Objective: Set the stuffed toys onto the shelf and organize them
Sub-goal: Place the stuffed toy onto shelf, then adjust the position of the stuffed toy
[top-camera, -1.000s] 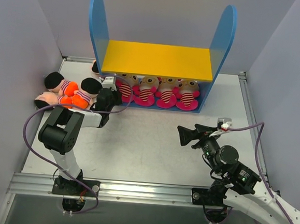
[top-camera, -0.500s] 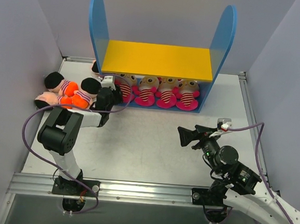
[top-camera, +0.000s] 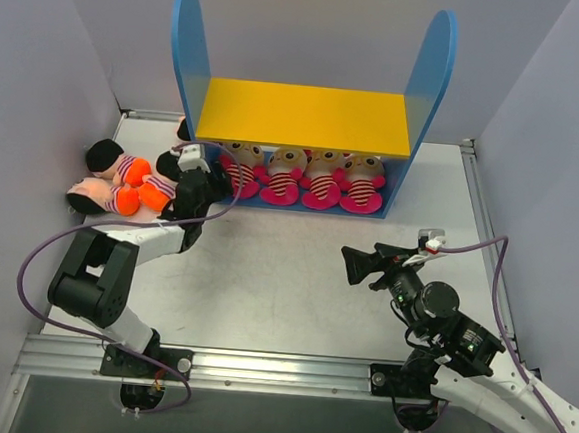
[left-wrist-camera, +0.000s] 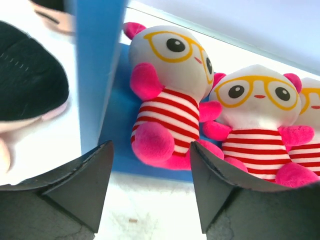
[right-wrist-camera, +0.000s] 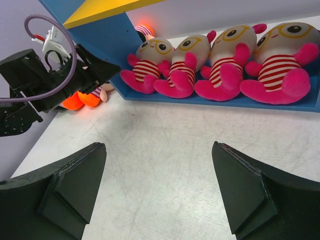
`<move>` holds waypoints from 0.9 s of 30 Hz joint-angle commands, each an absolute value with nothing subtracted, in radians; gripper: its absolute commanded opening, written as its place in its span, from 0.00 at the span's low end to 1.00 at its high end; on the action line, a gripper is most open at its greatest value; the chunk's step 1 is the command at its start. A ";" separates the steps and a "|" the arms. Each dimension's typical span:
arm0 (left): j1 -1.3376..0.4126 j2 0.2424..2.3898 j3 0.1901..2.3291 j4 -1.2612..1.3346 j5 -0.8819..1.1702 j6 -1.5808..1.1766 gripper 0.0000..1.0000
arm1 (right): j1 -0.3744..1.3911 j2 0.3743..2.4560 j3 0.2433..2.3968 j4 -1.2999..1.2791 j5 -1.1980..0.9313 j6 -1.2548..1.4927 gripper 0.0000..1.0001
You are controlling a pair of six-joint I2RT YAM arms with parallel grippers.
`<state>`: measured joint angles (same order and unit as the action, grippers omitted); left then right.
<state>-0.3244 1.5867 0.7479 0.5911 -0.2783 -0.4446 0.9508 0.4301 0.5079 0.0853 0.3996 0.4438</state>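
Left wrist view shows your left gripper (left-wrist-camera: 150,150) open and empty before the leftmost striped toy (left-wrist-camera: 167,100), which is seated on the shelf (left-wrist-camera: 95,75). That bottom row looks finished. Your next move is probably toward 9 o'clock for the orange-bottomed toys (top-camera: 121,185), likely bound for the yellow upper board (top-camera: 305,115). Your right gripper (top-camera: 351,264) waits open and empty at 4 o'clock.

Surface (top-camera: 295,277): pale grey-white, matte — faint scuff lines show in the right wrist view.
Walls (top-camera: 40,77): plain lavender-grey panels at left, back and right.
Rail (top-camera: 277,372): aluminium extrusion — runs along the surface's near edge.
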 commanded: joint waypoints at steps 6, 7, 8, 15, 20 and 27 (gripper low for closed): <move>-0.339 1.545 0.730 0.532 -0.327 -0.531 0.64 | 0.956 0.449 0.503 0.112 0.376 0.457 0.89; -0.341 1.551 0.733 0.534 -0.334 -0.532 0.64 | 0.957 0.449 0.503 0.112 0.373 0.456 0.89; -0.341 1.565 0.739 0.534 -0.336 -0.534 0.64 | 0.957 0.451 0.503 0.112 0.373 0.457 0.89; -0.347 1.621 0.761 0.580 -0.348 -0.571 0.61 | 0.957 0.442 0.503 0.098 0.379 0.459 0.89; -0.350 1.651 0.755 0.589 -0.420 -0.636 0.54 | 0.957 0.442 0.503 0.095 0.382 0.456 0.89; -0.347 1.683 0.741 0.626 -0.451 -0.715 0.49 | 0.957 0.454 0.499 0.094 0.380 0.456 0.89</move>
<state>-0.3470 1.6646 0.7246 0.5556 -0.4156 -0.6567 0.9508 0.4431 0.5041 0.0776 0.3767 0.4484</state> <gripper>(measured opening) 0.491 0.893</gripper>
